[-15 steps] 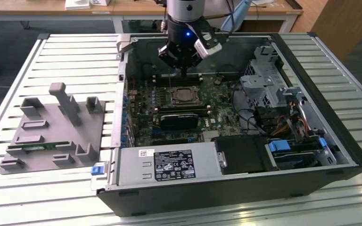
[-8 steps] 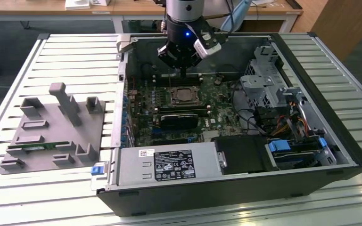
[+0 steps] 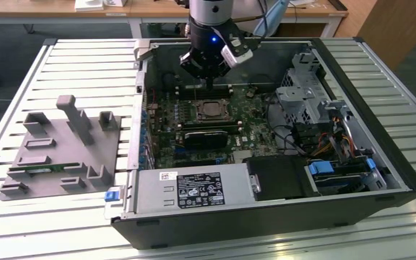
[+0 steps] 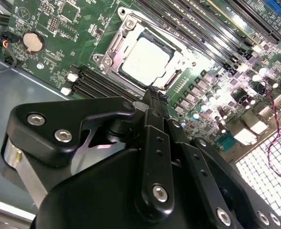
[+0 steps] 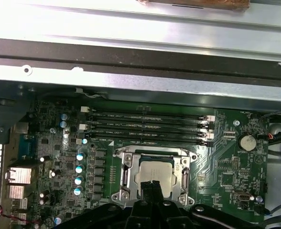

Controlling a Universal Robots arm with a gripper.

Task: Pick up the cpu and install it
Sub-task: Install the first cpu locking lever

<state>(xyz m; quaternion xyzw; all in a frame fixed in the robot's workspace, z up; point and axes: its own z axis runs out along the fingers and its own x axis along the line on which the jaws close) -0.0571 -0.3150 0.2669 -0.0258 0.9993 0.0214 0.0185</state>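
The cpu (image 3: 209, 110) is a silver-grey square chip lying flat inside the metal-framed socket (image 5: 126, 177) on the green motherboard of the open computer case (image 3: 381, 141). Both wrist views show the cpu (image 4: 145, 61) (image 5: 168, 172) seated in the socket frame (image 4: 113, 47), whose frame stands open around it. My gripper (image 3: 206, 81) hangs just above the chip, toward the case's back wall. Its two black fingers are pressed together in both wrist views, gripper (image 4: 156, 93) (image 5: 152, 187), with nothing held between them.
Several black memory slots (image 5: 147, 125) run beside the socket. A black module (image 3: 206, 137) sits on the board's near side, then the power supply (image 3: 193, 189). A drive cage (image 3: 302, 92) and cables stand at the exterior view's right. A grey fixture (image 3: 56, 151) holds a green memory stick (image 3: 45, 169).
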